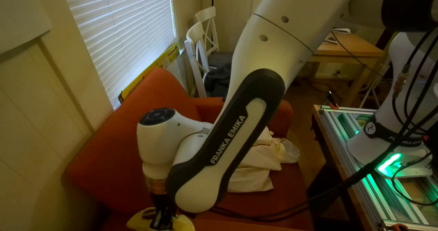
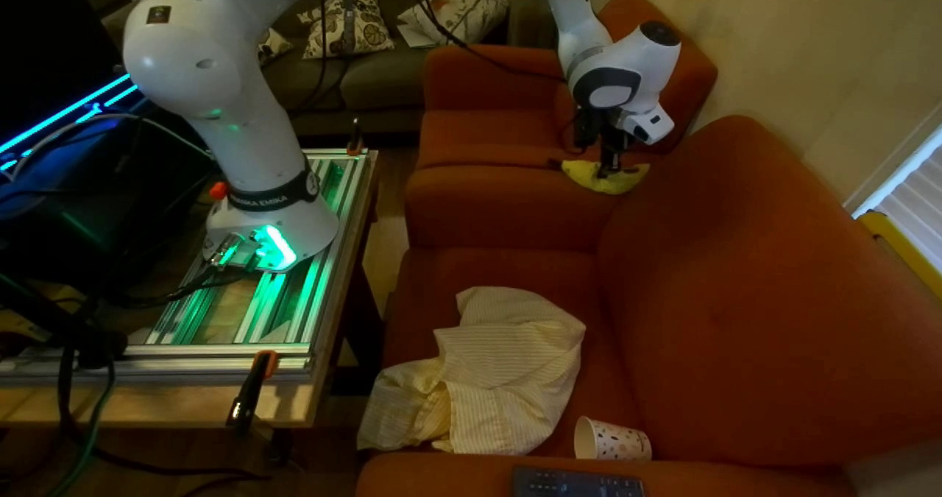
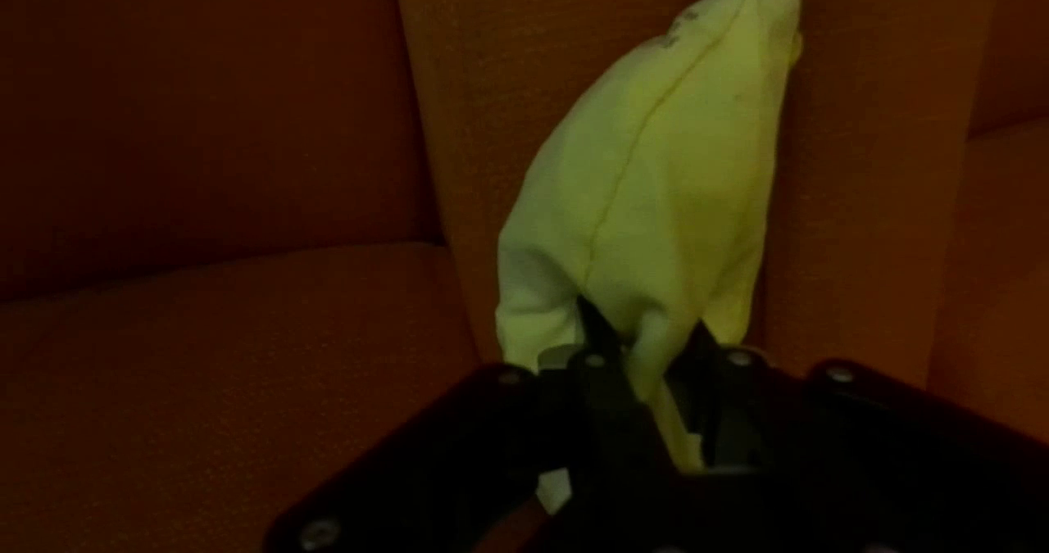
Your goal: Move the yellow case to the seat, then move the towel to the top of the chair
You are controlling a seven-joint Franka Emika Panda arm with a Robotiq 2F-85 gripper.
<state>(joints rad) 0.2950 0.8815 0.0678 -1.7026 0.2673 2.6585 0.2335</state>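
Gripper (image 3: 644, 336) is clamped on a fold of the yellow case (image 3: 664, 168); fabric is seen pinched up in the wrist view. Case is held at the top of the red armrest (image 2: 500, 206); whether it's touching can't be told. Long axis is aligned roughly along the armrest, slightly tilted in the wrist view. Narrow, dark-tipped end is pointed toward the armrest's front, other end toward the backrest (image 2: 751, 298). The seat (image 2: 508, 269) is bounded by armrest, backrest and front edge; for moving, free surface is offered between armrest and towel (image 2: 515, 379). The towel is crumpled, spread to the front edge. A cup (image 2: 614, 440) is tipped on its side beside the near armrest (image 2: 434, 476); a remote control (image 2: 578, 484) is rested on that one. The table (image 2: 147, 411) is set apart from the seat front by a strip of floor (image 2: 390, 254).
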